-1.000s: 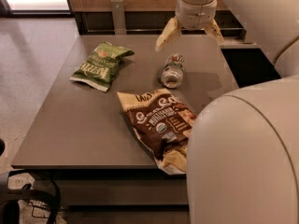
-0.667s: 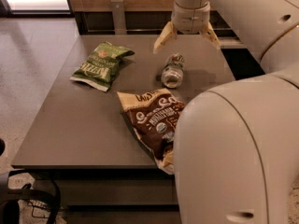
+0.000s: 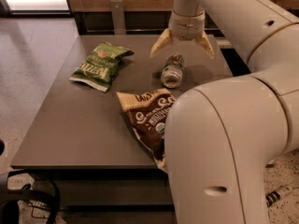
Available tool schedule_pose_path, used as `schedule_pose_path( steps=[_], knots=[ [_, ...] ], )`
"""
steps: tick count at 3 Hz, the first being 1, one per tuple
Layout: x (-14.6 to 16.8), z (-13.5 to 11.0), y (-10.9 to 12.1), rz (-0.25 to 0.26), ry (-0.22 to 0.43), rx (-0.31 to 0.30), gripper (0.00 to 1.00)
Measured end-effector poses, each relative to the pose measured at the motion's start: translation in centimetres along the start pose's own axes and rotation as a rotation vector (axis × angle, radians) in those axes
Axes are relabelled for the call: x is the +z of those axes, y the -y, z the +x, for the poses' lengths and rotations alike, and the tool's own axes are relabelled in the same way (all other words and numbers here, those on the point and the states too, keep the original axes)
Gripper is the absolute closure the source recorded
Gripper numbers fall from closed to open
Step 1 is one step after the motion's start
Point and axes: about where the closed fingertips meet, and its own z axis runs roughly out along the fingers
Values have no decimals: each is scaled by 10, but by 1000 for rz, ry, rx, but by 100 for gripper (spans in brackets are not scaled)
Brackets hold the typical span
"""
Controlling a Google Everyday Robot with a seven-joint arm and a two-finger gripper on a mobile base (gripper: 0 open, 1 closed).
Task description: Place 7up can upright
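Note:
The 7up can (image 3: 172,70) lies on its side on the dark table (image 3: 74,129), towards the back right, with its shiny end facing me. My gripper (image 3: 182,45) hangs just above and behind the can, with its two tan fingers (image 3: 160,43) spread wide apart, one on each side of the can's far end. The fingers hold nothing and do not touch the can.
A green chip bag (image 3: 100,66) lies at the back left of the table. A brown snack bag (image 3: 148,120) lies in front of the can, partly hidden by my white arm (image 3: 224,157), which fills the lower right. A wooden wall runs behind the table.
My gripper has shifted a little to the left and lower, so that it now stands over the can. The can and both bags have not moved.

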Motion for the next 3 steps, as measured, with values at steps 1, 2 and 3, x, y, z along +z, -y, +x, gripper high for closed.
schedule_pose_path(
  steps=[1, 2, 3],
  knots=[
    [17, 4, 3, -71, -64, 91, 0],
    [22, 7, 5, -116, -95, 168, 0],
    [26, 7, -2, -135, -96, 152, 20]
  ],
)
